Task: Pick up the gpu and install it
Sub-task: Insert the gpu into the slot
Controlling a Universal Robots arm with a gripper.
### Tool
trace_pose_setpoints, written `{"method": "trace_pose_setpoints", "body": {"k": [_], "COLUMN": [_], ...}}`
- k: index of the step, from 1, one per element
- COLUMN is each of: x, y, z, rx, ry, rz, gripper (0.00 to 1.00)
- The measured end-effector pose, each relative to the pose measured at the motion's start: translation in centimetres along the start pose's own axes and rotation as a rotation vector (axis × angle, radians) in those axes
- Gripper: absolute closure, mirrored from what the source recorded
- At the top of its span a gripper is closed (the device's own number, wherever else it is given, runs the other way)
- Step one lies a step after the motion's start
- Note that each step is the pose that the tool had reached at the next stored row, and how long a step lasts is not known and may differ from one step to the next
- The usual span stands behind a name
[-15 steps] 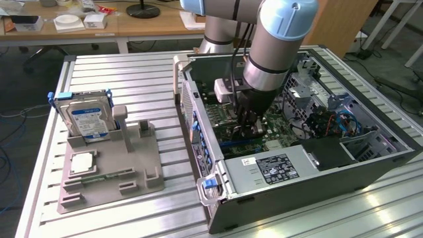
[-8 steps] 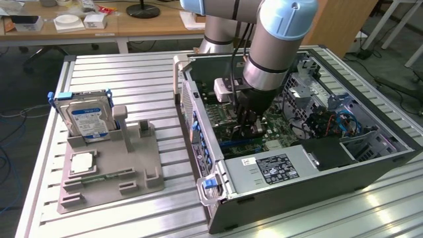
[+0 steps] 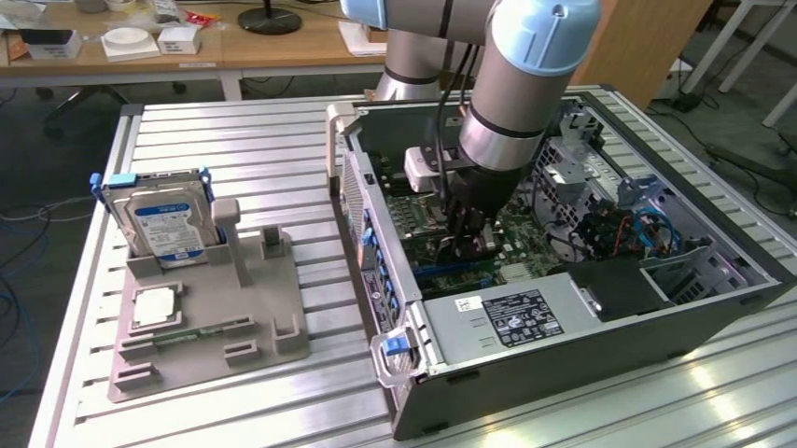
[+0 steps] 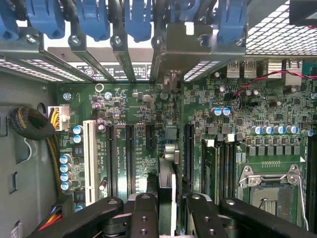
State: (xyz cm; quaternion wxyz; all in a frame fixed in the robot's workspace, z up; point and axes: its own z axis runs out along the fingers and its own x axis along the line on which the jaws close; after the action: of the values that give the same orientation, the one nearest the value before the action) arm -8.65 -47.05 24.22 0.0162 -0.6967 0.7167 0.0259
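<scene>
Dark, thin card seen edge-on: the gpu (image 4: 167, 183) stands upright over the motherboard (image 4: 129, 109), running between the black expansion slots (image 4: 130, 153) toward the rear wall with its blue latches (image 4: 94, 20). Whether its contact edge has entered a slot cannot be told; the card hides the line beneath it.

Gripper (image 4: 168, 220): pressed together on the card, with black fingers (image 4: 144, 218) flanking it on both flat faces at the near end. The exterior view places the gripper (image 3: 471, 245) deep inside the open computer case (image 3: 548, 373), beside the power supply (image 3: 510, 317).

Handling, judged:
- light and stiff, so no sag is expected from a one-end hold
- fragile: small parts on the faces and a bare contact edge, which would not tolerate sideways load or twisting
- best taken by the flat faces near the upper edge, clear of the contacts, as it is held here
- smooth board, so a tilt in the pinch is possible if it meets resistance

Surroundings: white slot (image 4: 90, 158) well off to one side and the CPU socket (image 4: 270, 191) to the other. Outside the case, on the exterior view's left, a grey fixture tray (image 3: 212, 327) carries the hard drive (image 3: 168, 224) upright on the slatted metal table (image 3: 249, 140).
</scene>
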Motion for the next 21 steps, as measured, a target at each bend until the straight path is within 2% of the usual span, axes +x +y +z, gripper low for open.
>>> {"method": "trace_pose_setpoints", "body": {"k": [21], "x": [-0.09], "y": [0.33], "z": [0.43], "rx": [-0.0001], "ry": [0.0002], "rz": [0.0], "gripper": [0.73]}}
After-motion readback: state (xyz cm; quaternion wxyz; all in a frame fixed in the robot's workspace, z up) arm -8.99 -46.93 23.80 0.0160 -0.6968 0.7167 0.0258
